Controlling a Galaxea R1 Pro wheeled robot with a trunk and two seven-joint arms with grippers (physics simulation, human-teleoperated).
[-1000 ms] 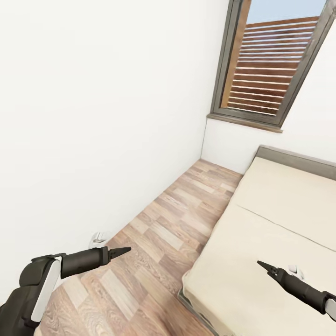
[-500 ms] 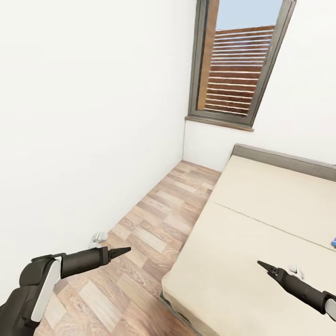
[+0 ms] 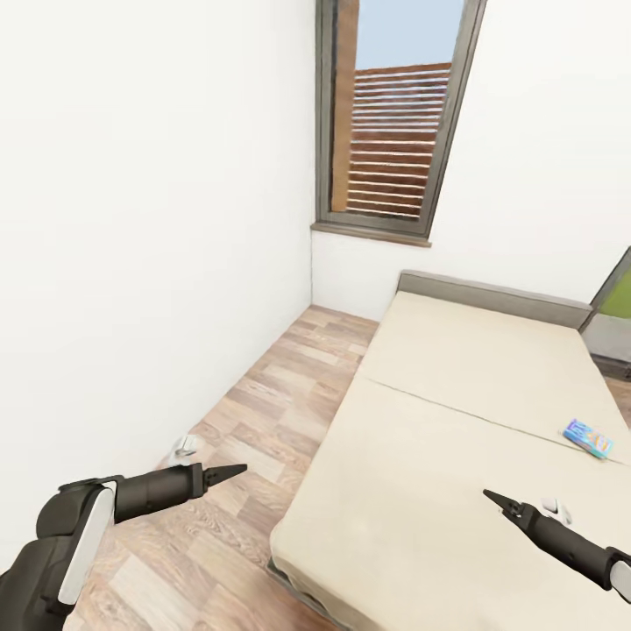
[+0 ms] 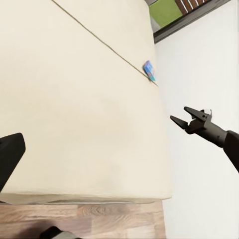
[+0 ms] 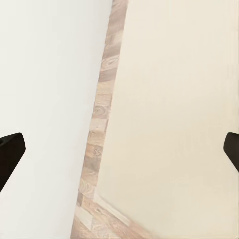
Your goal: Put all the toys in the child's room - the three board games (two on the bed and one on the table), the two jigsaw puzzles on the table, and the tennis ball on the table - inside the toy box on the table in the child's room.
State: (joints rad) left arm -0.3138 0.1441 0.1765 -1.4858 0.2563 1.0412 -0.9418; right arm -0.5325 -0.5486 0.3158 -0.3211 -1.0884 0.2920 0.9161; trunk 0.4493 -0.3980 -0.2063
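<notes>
Ahead, we face the bed (image 3: 456,438), its beige mattress stretching to a grey headboard (image 3: 491,296) beneath the window (image 3: 390,123). One blue board game (image 3: 588,438) lies flat on the mattress near its far right edge, well apart from both arms. Our left end effector (image 3: 230,473) hangs over the wood-plank floor (image 3: 263,412) beside the white wall, empty. Our right end effector (image 3: 498,500) hovers above the mattress, also empty; the left wrist view shows its fingers (image 4: 191,110) spread. Whether the left's fingers are spread, we cannot tell.
</notes>
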